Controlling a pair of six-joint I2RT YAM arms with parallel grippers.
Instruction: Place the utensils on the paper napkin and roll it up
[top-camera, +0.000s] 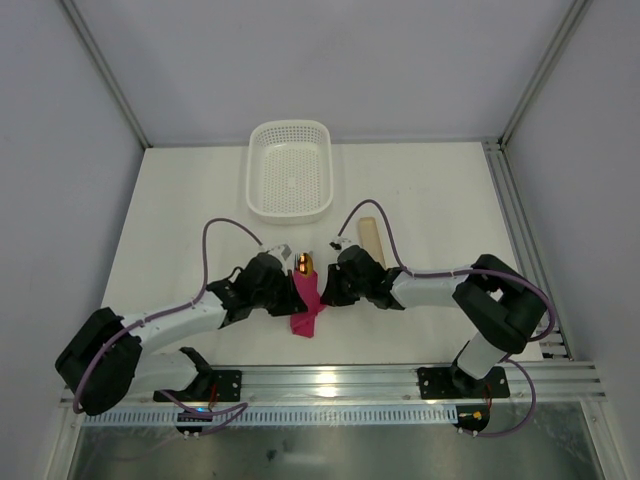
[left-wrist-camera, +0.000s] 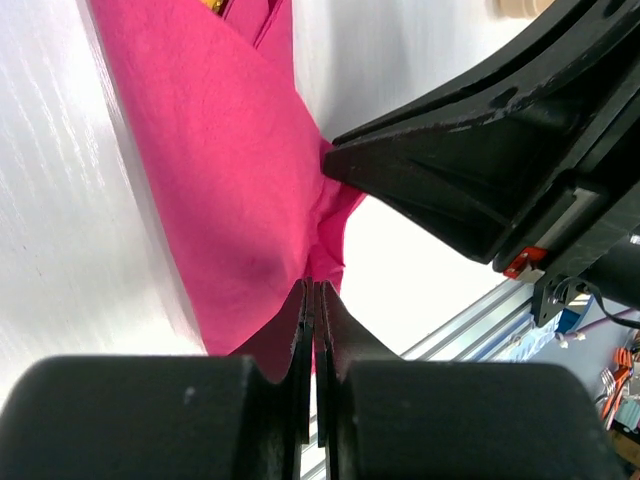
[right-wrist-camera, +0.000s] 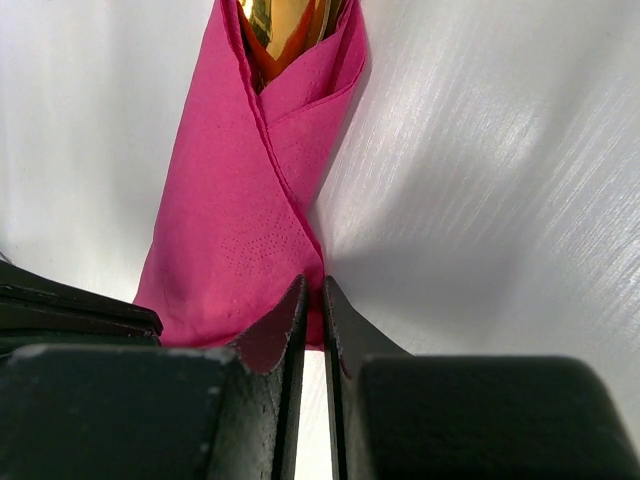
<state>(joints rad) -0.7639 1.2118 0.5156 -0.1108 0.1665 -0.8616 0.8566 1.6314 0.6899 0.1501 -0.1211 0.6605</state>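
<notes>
The left gripper (left-wrist-camera: 313, 292) is closed tight, its two fingers pressed together on the near corner of the paper napkin (left-wrist-camera: 220, 180). The right gripper (right-wrist-camera: 312, 296) is nearly closed too, a thin pink edge of the same sheet pinched in the narrow slit between its fingers. Only the wrist views show these pinches; from above, the two black gripper bodies hide the contact.

The right wrist view shows the napkin folded into a narrow cone with overlapping flaps, and a gold-headed utensil (right-wrist-camera: 285, 25) poking out of its far end. The top view alone places the bundle: on the white counter (top-camera: 200, 200), between the two grippers, near the front edge, just ahead of the metal rail (top-camera: 330, 380).

Open counter lies to the left and right of the arms and between the bundle and the white basket (top-camera: 252, 172) at the far edge. A beige strip (top-camera: 370, 240) lies just beyond the right gripper.

Count: one napkin, one gold head visible, one basket, one strip, two arms. How many utensils are wrapped inside cannot be told.
</notes>
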